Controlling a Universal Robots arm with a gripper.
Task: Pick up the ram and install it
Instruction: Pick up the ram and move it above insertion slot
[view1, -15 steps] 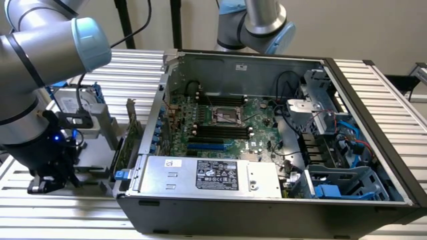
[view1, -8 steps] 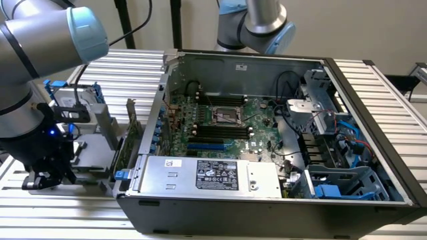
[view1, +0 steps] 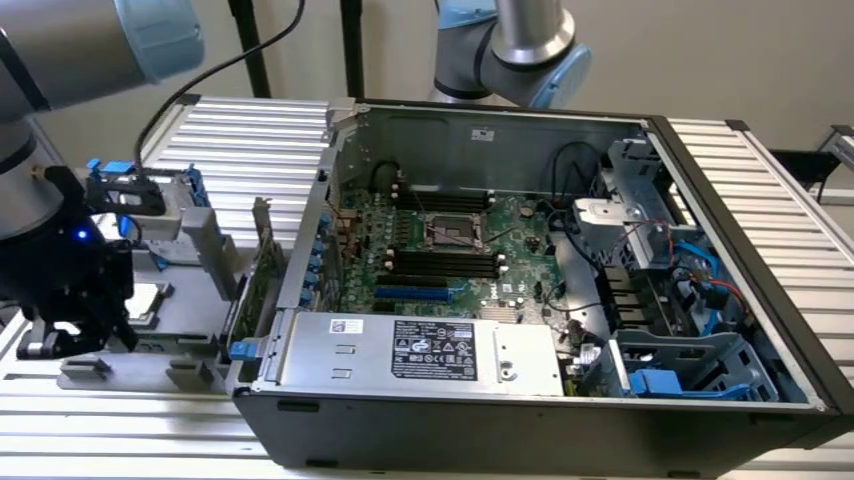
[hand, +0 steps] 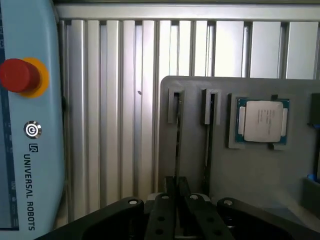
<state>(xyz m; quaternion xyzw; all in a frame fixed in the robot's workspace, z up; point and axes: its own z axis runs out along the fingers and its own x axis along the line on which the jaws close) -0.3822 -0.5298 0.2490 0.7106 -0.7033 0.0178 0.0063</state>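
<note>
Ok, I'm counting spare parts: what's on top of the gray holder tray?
On the gray holder tray: a processor chip in its recess, and two narrow slots; the ram stands edge-on in one. The gripper covers one end of that slot.

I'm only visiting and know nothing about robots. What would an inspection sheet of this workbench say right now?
Surface: slatted aluminium table bearing an open computer case and a grey parts tray.
Job's things: ram standing edge-on in a tray slot; the black memory slots on the motherboard look unfilled.
Clutter: processor chip in a tray pocket; expansion card upright beside the case; hard drive in a blue frame.
Grippers: gripper closed, above the tray.
Cables: blue and red wires inside the case.
Surroundings: teach pendant with a red stop button; second robot arm behind the case.
</note>
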